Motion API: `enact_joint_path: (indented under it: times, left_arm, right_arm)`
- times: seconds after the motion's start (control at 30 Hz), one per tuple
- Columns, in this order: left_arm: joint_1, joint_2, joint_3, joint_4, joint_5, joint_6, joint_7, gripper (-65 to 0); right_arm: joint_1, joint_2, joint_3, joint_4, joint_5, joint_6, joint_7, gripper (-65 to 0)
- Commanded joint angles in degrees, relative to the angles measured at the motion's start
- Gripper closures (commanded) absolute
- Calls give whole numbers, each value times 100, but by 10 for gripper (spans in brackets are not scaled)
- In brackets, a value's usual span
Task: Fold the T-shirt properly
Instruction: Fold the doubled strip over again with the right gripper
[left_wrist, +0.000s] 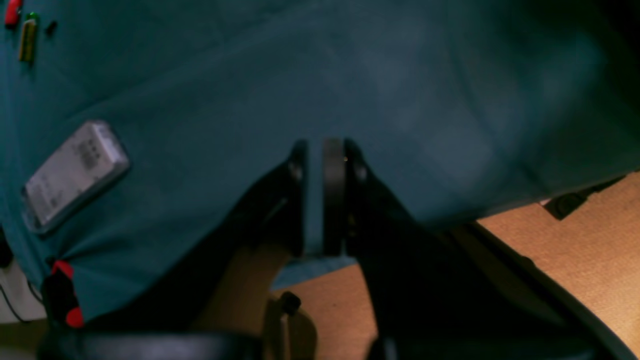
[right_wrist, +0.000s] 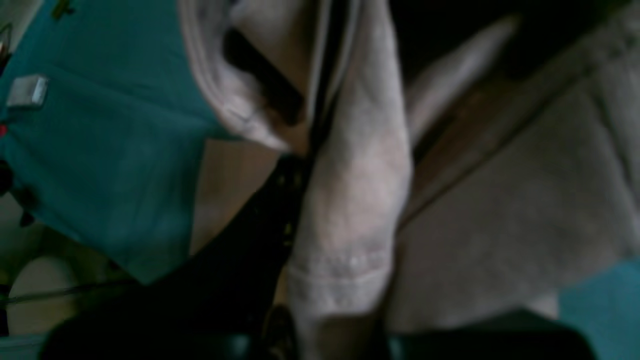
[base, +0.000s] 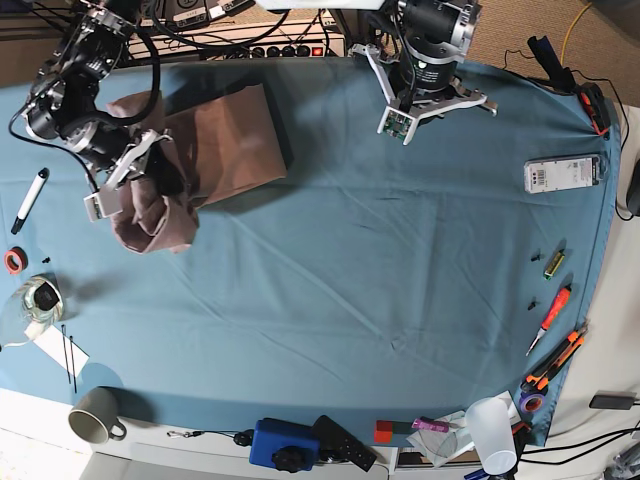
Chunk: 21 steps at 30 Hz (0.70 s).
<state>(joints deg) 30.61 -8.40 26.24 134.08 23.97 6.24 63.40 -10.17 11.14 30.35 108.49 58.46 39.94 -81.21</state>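
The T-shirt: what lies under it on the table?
Under the T-shirt only the blue-teal table cloth shows around its edges. The right gripper holds one bunched part lifted. Anything beneath the folded fabric is covered.

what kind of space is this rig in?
Probably a lab workbench: a power strip with cables behind the table cloth, screwdrivers at its edge, and a mug.

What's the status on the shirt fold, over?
Right end effector shut on the T-shirt, lifting a bunched sleeve. Left end effector shut, empty, above the table cloth. Shirt partly folded. Nothing in the way.
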Motion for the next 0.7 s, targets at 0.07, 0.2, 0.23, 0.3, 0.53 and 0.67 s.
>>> enact_joint_path:
  times: [0.07, 0.2, 0.23, 0.3, 0.53, 0.67]
  left_arm:
    - [20, 26, 22, 92, 50, 39, -83, -45]
    - [22, 28, 22, 92, 52, 39, -85, -45]
    - [22, 26, 22, 92, 52, 39, -85, -45]
    - [22, 24, 22, 92, 52, 39, -85, -45]
    - [22, 26, 22, 92, 52, 39, -85, -45]
    - [96, 26, 22, 92, 52, 39, -129, -45]
  right_arm:
    - [50, 81, -249, 101, -61, 6, 121, 0]
    - [31, 105, -525, 101, -310, 6, 121, -155]
    - [15, 111, -544, 103, -247, 6, 121, -161]
    - [20, 111, -549, 146, 179, 6, 121, -161]
    - [15, 109, -490, 750, 1268, 6, 121, -161]
    - [15, 107, -232, 776, 1517, 6, 121, -161]
